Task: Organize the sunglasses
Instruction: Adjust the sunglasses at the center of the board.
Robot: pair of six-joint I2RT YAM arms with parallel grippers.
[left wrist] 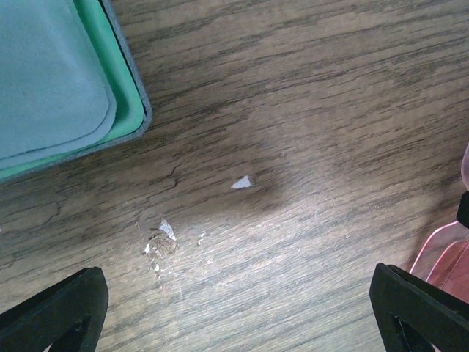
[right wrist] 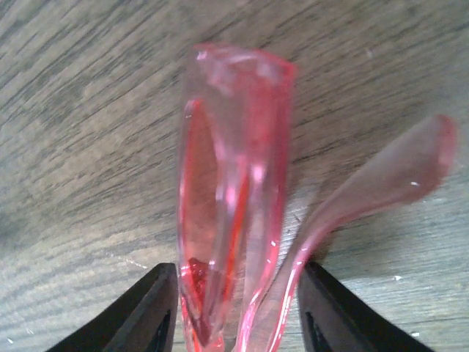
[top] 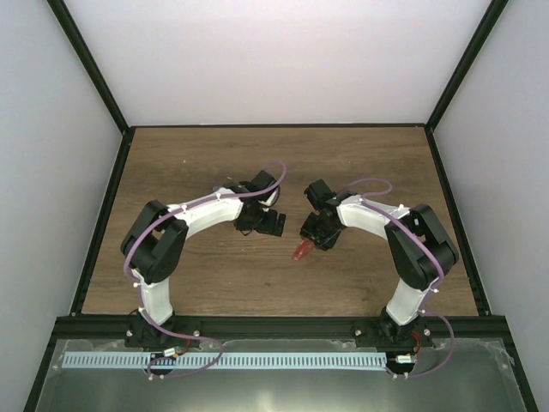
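Note:
The sunglasses (right wrist: 234, 191) are translucent red plastic. They stand on edge between my right gripper's (right wrist: 238, 308) two black fingers, and one slim arm (right wrist: 381, 183) splays out to the right. The jaws press the frame on the left and the arm on the right. From above, the sunglasses (top: 300, 251) poke out below the right gripper (top: 313, 236) at the table's middle. My left gripper (left wrist: 238, 308) hangs wide open over bare wood, holding nothing, and a pink corner of the sunglasses (left wrist: 447, 257) shows beside its right finger. From above, the left gripper (top: 266, 225) sits just left of the right one.
An open case (left wrist: 132, 110) with a green lining and grey rim lies at the upper left of the left wrist view, with a light blue cloth (left wrist: 44, 81) inside. A black frame (top: 103, 215) borders the wooden table (top: 214, 163), with white walls beyond.

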